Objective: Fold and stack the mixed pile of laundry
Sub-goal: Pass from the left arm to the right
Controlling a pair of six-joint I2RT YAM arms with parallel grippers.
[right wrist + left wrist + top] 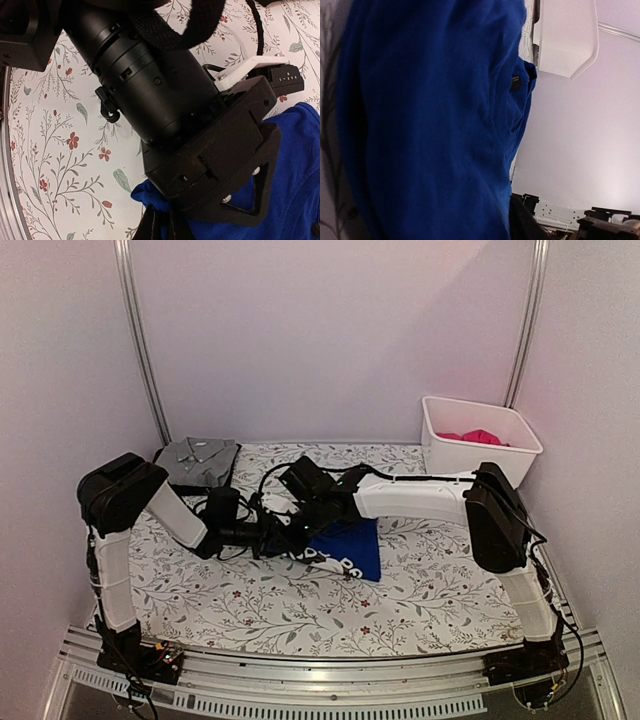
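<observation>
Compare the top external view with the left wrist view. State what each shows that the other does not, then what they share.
Only the top external view: the grey collared shirt at the table's far left, the pink garment inside the white bin, the left arm and right arm. Only the left wrist view: the blue garment in close-up, its folds and a small dark patch. Both: the blue garment and the white bin.

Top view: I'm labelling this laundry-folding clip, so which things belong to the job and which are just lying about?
Job:
blue garment, mid-table
grey collared shirt, back left
pink garment, in the bin

Lying about:
white bin, back right
floral table covering
</observation>
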